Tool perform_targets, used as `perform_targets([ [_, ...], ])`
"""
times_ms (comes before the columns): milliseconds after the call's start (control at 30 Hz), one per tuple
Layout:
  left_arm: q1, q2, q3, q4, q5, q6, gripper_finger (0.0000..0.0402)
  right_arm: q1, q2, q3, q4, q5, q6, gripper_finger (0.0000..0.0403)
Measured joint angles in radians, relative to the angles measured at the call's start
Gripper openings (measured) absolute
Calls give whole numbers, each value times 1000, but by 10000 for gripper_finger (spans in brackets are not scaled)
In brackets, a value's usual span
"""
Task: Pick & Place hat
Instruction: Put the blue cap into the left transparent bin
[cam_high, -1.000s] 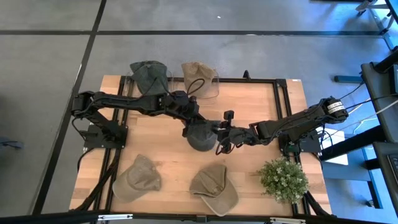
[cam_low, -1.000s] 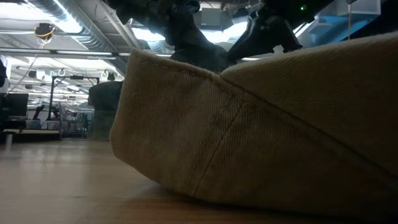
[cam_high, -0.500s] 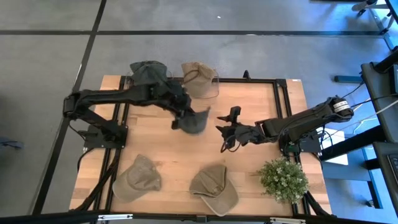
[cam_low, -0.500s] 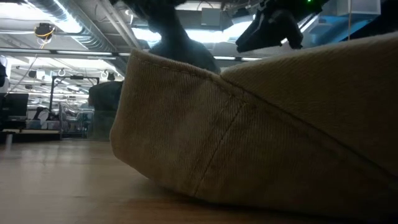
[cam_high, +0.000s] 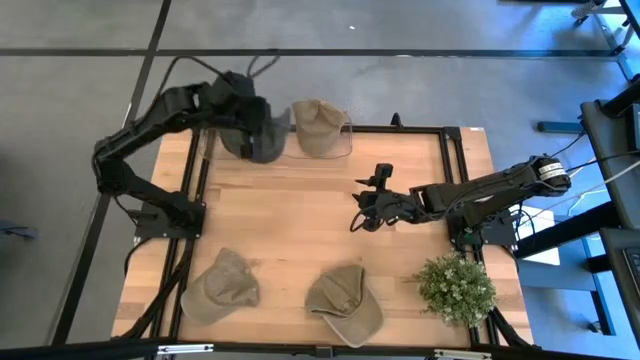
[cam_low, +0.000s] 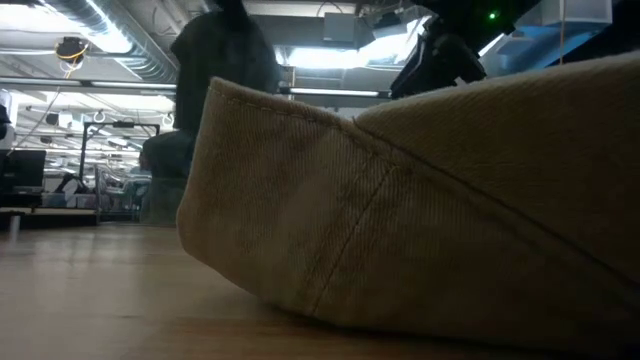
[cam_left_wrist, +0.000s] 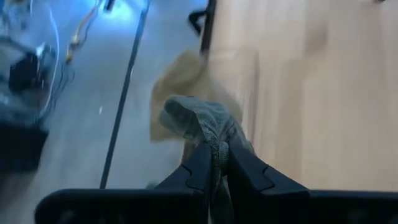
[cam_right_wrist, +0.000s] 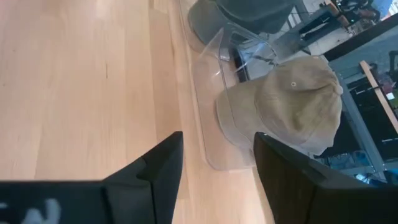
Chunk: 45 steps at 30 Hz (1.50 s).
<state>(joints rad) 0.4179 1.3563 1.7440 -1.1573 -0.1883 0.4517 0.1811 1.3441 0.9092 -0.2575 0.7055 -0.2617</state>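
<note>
My left gripper (cam_high: 252, 120) is raised over the table's far-left corner, shut on a dark grey-green hat (cam_high: 266, 138); the low view shows this hat (cam_low: 225, 60) high in the air. Beside it a tan hat (cam_high: 318, 125) sits on a clear stand (cam_right_wrist: 211, 149). Two more tan hats (cam_high: 222, 285) (cam_high: 345, 303) lie crown up along the near edge. My right gripper (cam_high: 358, 213) hovers open right of the table's middle, with nothing between its fingers (cam_right_wrist: 163, 163). My left gripper pinches a bunched fold of the hat's cloth (cam_left_wrist: 210, 127) between its two fingers (cam_left_wrist: 199, 165). The fingers slant downward. The hat is lifted clear of the table and sticks out past the fingertips; which part of the hat this is, I cannot tell.
A small green plant (cam_high: 456, 288) stands at the near right corner. A dark frame (cam_high: 400, 130) runs along the table's far and side edges. In the low view the nearest tan hat (cam_low: 430, 210) fills most of the picture. Bare wood lies in the table's middle.
My left gripper has risen from the table's middle and swung toward the far-left corner, tipping as it went, carrying the dark hat clear of the wood. My right gripper has opened beside where the hat lay and drawn slightly back toward the right.
</note>
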Motion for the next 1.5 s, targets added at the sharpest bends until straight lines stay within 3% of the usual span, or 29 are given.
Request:
perform_targets([
  [367,221,16,-110,38,7,55,28,-29,0,0,0,-2,42,197],
  [667,316,8,-57,50,7,111,28,-29,0,0,-1,-2,44,197],
  [767,345,11,-85,48,52,101,28,-29,0,0,-1,-1,45,197],
  [933,363,12,-203,65,40,100,28,-29,0,0,7,0,44,197],
  [1133,362,13,-312,196,46,107,28,-29,1,0,6,0,44,197],
  [1300,364,17,-331,250,-11,110,28,-29,1,0,6,0,45,197],
  [1500,364,39,-331,242,30,84,28,-29,1,0,6,0,48,197],
])
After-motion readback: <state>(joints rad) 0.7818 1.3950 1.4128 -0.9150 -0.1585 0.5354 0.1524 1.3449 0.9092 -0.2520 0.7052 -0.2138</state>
